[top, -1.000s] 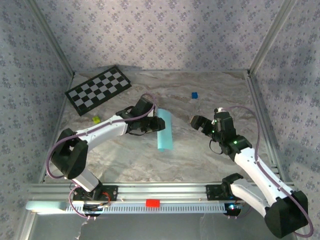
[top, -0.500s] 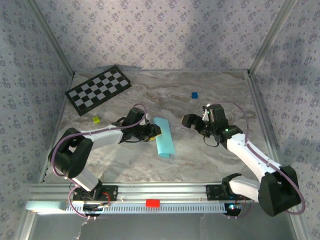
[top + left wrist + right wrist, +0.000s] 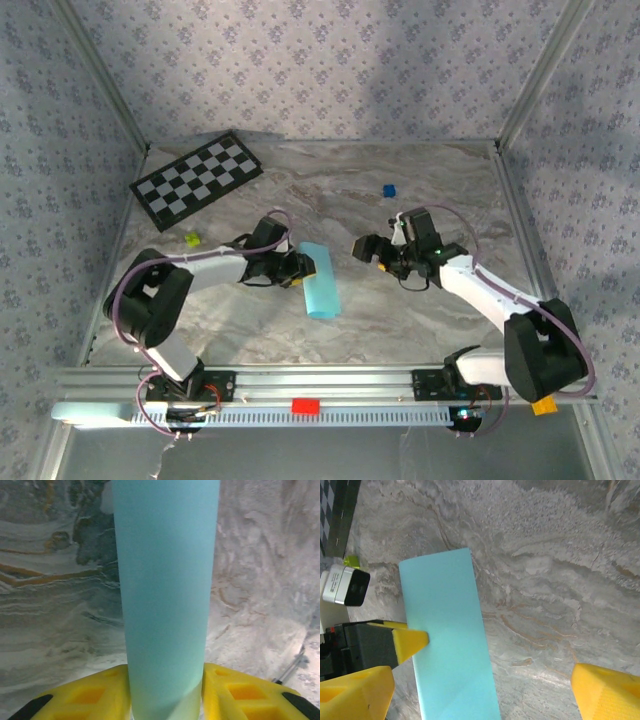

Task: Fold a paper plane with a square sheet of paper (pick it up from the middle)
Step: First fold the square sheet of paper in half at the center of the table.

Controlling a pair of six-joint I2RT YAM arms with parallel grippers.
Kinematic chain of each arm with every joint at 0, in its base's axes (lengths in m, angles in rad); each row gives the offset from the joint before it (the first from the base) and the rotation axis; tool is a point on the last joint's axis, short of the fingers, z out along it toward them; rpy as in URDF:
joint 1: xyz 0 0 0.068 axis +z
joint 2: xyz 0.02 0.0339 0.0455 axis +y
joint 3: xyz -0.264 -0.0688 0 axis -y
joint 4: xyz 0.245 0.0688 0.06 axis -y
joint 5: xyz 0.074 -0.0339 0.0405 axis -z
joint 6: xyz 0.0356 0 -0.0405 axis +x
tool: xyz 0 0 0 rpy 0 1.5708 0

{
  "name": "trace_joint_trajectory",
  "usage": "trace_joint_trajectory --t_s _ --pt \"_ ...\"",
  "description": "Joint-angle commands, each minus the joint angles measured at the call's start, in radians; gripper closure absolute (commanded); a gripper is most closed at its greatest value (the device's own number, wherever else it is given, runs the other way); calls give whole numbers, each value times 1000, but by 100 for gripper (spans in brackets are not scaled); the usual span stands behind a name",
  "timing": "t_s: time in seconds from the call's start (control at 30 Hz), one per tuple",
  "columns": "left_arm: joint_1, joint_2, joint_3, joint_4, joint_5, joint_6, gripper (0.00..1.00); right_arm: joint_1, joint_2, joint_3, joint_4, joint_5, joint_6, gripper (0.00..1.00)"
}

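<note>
Paper: the square sheet of paper [image 3: 320, 292] sits mid-table, doubled into a long narrow band. I can't tell whether it rests on the marble table [image 3: 420, 320] or hangs just over it.
Left gripper: the left gripper [image 3: 165, 685] is partly closed on the band, with a yellow finger [image 3: 95, 695] pressed to either side. It has the paper.
Right gripper: the right gripper [image 3: 482, 680] has its jaws spread wide and holds nothing, hovering near the band's free side.
Handling: featherlight, floppy and slick on marble, I'd say. It should bow and slide, and a hard pinch would crease it.
Where to grip: my call is the free long edge around its middle, opposite the left's hold.
Bystanders: the checkerboard [image 3: 195, 178] and the blue cube [image 3: 388, 190] are well apart from the action.
</note>
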State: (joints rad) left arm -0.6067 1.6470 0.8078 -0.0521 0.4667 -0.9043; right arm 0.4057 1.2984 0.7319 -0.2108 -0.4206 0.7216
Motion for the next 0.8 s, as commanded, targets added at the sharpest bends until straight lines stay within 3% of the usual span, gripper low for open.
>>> trace_joint_trajectory --t_s 0.0,0.53,0.77 --pt "4 19 41 -81 -36 60 60 14 29 36 13 -34 -14 8" --pt "-2 13 132 -282 -177 142 44 54 140 85 9 -62 -37 8" --pt "-1 16 150 -336 -206 195 47 68 156 92 8 -72 -41 9"
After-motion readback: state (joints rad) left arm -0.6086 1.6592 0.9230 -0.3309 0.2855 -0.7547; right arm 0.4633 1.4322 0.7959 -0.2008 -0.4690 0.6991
